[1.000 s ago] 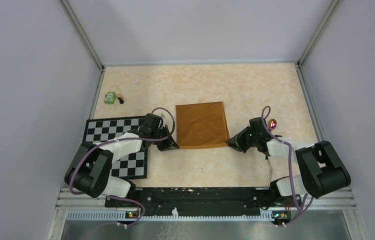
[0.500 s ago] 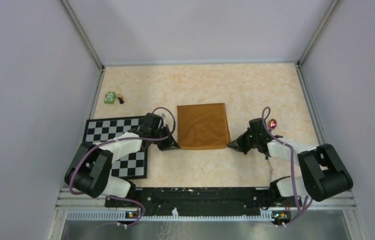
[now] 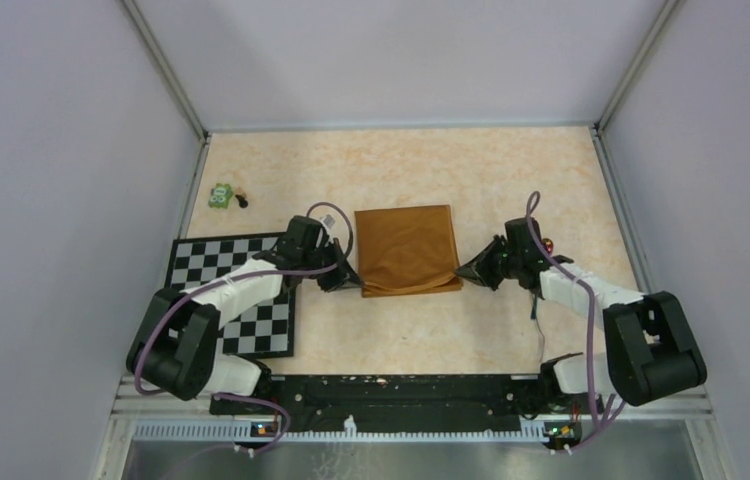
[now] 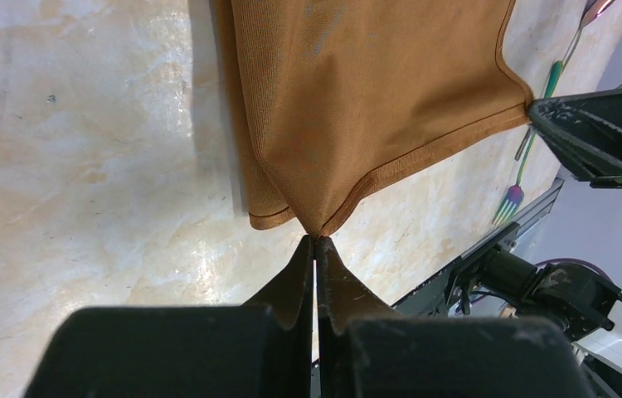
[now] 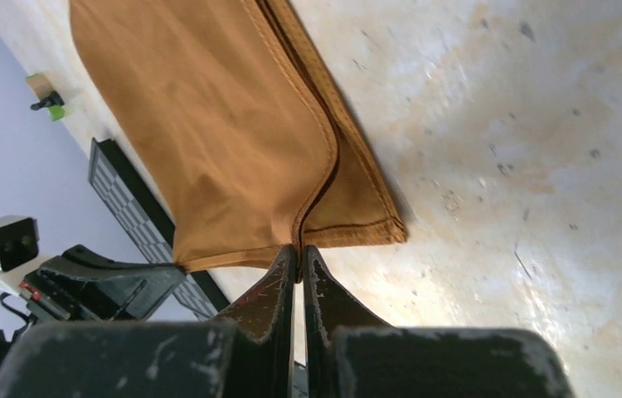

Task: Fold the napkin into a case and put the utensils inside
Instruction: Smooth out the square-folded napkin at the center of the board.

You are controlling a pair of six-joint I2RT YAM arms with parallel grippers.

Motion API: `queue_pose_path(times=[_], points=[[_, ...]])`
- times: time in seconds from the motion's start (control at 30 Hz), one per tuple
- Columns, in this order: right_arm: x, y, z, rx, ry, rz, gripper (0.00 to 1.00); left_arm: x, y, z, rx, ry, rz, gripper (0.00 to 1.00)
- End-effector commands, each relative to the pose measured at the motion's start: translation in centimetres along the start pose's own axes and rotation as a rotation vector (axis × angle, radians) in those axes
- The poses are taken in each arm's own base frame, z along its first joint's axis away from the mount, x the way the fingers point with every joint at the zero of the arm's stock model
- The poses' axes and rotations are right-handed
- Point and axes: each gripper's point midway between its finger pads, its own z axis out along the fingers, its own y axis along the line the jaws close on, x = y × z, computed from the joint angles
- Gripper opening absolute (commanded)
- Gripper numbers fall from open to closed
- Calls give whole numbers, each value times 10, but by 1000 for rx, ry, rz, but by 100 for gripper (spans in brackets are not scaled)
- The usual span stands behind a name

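Marbled tabletop point(image 3: 391, 165) holds the napkin point(image 3: 406, 250) centrally, apparently doubled. The left gripper point(image 3: 348, 282) and right gripper point(image 3: 464, 272) clamp its seven- and five-o'clock corners. The case is unfinished, and the utensils point(image 4: 509, 201) lie outside at three o'clock.

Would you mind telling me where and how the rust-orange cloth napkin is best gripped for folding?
By its two near corners, each pinched low from its outer side: the rust-orange cloth napkin lies flat, so only the hemmed corners lift. The left gripper and right gripper hold them so.
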Motion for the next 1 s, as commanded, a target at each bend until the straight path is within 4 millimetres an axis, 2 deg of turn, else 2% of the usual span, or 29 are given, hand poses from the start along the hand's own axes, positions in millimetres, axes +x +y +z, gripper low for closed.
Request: queue_pose_path(times=[0.0,0.27,0.37,0.43,0.5,0.57,0.67,0.77,0.83,0.87,0.97], points=[[-19,28,-1,-81,-17,-119,0,-8,-13,3,57,-5,16,0],[-20,14,11,-64,2,-156,0,7,0,13,56,41,-2,0],[-25,23,11,-102,-6,-184,0,8,-1,11,62,48,-6,0],[-31,43,9,-143,-4,-222,0,0,-11,5,76,21,12,0],[-40,67,4,-189,-19,-260,0,-17,-23,-2,69,-30,50,0],[-54,95,0,-241,-51,-307,0,-42,-34,-9,61,-81,70,0],[-77,136,-3,-319,-97,-361,0,-93,-52,-17,71,-166,80,0],[-106,172,2,-377,-149,-414,0,-142,-64,-23,106,-236,68,0],[-118,188,13,-411,-147,-431,0,-174,-71,-24,117,-283,76,0],[-126,207,11,-457,-155,-449,0,-189,-76,-24,121,-300,81,0],[-142,236,20,-513,-152,-474,0,-221,-89,-20,145,-323,112,0]])
